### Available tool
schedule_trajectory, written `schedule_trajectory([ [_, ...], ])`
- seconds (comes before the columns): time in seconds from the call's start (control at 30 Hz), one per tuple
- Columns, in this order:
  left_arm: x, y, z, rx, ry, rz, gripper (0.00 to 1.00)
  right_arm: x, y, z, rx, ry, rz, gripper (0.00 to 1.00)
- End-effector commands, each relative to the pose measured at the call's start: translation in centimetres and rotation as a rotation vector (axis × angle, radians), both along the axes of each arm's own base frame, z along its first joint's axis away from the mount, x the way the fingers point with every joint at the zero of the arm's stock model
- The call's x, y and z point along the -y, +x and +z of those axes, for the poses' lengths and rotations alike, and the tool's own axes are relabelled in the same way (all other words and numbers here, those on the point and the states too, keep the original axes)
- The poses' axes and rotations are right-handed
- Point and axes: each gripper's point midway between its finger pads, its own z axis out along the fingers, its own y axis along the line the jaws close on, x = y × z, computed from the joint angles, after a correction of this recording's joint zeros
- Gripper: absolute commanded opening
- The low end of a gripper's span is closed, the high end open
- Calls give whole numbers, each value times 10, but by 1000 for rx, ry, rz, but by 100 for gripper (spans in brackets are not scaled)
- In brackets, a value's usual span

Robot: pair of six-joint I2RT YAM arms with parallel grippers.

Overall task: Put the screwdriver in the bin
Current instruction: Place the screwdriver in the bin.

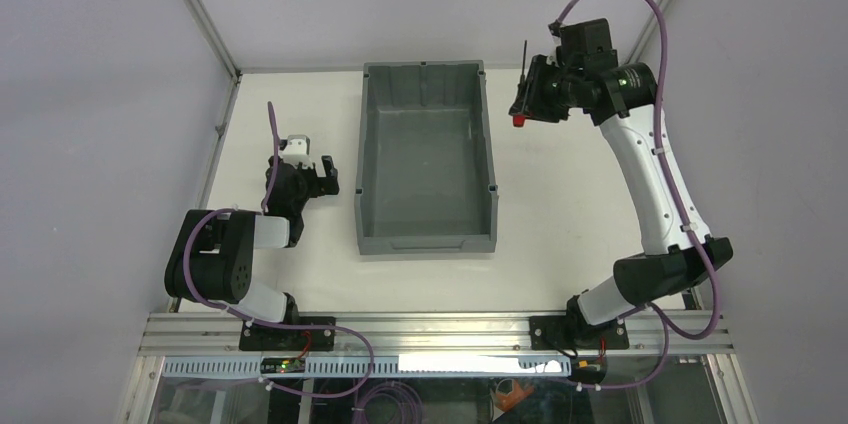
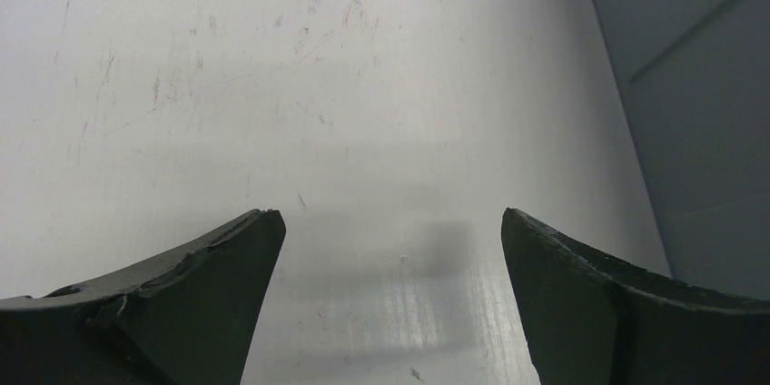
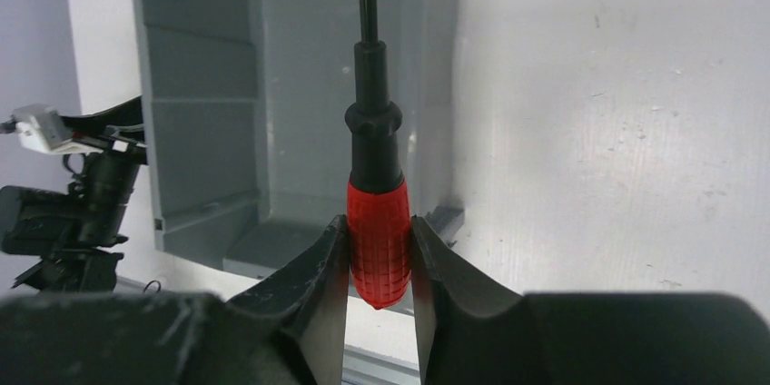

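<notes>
The right arm stretches far forward, the right tool [image 1: 522, 106] clamped on the screwdriver [image 3: 377, 214], while the left arm sits folded, the left tool [image 1: 322, 176] spread wide.

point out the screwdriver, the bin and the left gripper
screwdriver [image 3: 377, 231], right wrist view, on its red handle
bin [image 1: 425, 172], top external view, on its bare floor
left gripper [image 2: 390, 217], left wrist view, midway between its fingertips

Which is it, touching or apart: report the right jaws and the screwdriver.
Touching. Right wrist view shows both jaws pressing the screwdriver handle.
</notes>
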Motion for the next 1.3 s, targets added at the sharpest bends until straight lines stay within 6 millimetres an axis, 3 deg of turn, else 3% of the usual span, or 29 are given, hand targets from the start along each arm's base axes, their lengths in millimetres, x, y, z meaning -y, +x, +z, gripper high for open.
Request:
schedule_trajectory([
  [0.0,0,13,24,89,13,-17,99,-24,-13,39,73,88,13,13],
  [0.33,0,13,23,89,13,-16,99,-76,-13,31,59,84,62,12],
  [0.53,1,13,24,89,13,-18,99,-108,-4,8,40,22,68,12],
  [0.83,1,13,24,89,13,-18,99,-149,10,-47,-23,-80,65,12],
  [1.27,0,13,24,90,13,-16,99,-181,30,-135,-132,-222,45,12],
])
